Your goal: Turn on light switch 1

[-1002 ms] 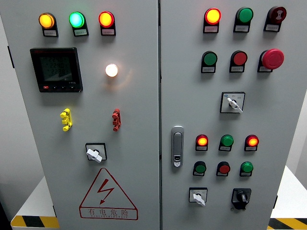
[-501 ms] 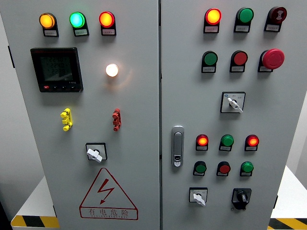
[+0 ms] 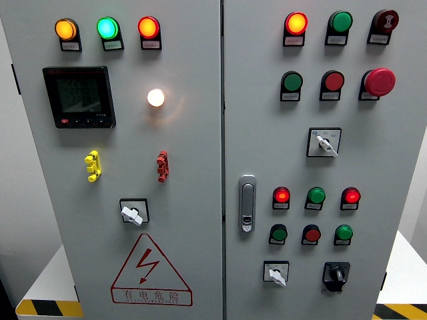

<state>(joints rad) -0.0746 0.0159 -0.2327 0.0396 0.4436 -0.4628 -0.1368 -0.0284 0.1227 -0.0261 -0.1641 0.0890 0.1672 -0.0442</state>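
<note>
Grey cabinet (image 3: pixel 187 280), two doors, fills frame; striped floor tape (image 3: pixel 47 308) at bottom corners. Three white rotary switches: one lower left (image 3: pixel 132 214), one right of centre (image 3: pixel 324 143), one bottom right (image 3: pixel 275 273). One black knob (image 3: pixel 335 274). Which is switch 1, cannot tell. No robot hand in frame, so grip state unknown.

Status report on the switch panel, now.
Both hands out of view. Yellow switch and red switch untouched on the left door; bulb above them lit. Nothing in the way.
</note>
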